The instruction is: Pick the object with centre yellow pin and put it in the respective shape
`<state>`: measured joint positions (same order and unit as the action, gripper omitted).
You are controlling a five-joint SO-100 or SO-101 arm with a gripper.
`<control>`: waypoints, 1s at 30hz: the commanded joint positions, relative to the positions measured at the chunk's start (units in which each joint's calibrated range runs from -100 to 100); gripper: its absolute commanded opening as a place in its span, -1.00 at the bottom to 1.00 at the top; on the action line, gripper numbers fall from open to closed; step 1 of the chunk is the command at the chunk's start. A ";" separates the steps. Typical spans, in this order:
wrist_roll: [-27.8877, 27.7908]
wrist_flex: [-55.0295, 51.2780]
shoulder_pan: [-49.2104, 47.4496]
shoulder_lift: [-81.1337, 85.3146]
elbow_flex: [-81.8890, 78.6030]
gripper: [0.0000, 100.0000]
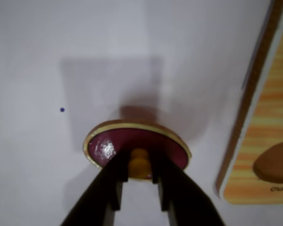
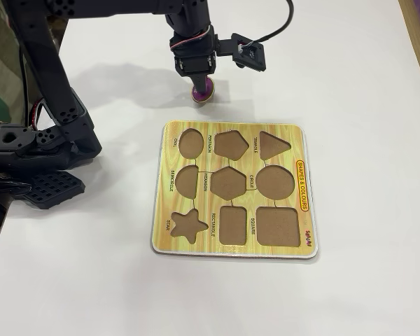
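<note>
The purple oval piece (image 1: pixel 108 146) with a pale rim and a yellow knob (image 1: pixel 140 165) is held just above the white table, left of the yellow board (image 1: pixel 269 108) in the wrist view. My gripper (image 1: pixel 140 172) comes in from the bottom edge, its two dark fingers pressed against both sides of the knob. In the fixed view the gripper (image 2: pixel 201 84) points straight down on the piece (image 2: pixel 202 92), just beyond the board's far edge. The brown OVAL cut-out (image 2: pixel 190 142) is the board's far-left hole; its edge shows in the wrist view (image 1: pixel 276 162).
The board (image 2: pixel 304 150) holds several other empty brown cut-outs, among them CIRCLE (image 2: pixel 275 182) and SEMICIRCLE (image 2: pixel 187 180). The arm's black base and a clamp (image 2: pixel 42 154) stand at the table's left edge. White table surrounds the board.
</note>
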<state>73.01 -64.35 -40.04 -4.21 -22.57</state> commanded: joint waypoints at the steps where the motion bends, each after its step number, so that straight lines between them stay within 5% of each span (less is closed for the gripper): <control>1: -0.26 -0.21 1.07 5.46 -1.89 -0.89; 19: -0.42 -0.21 5.27 19.69 -17.90 -0.89; 30: -6.54 -0.12 13.38 20.61 -17.00 -0.89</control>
<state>68.02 -64.35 -29.19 14.18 -41.01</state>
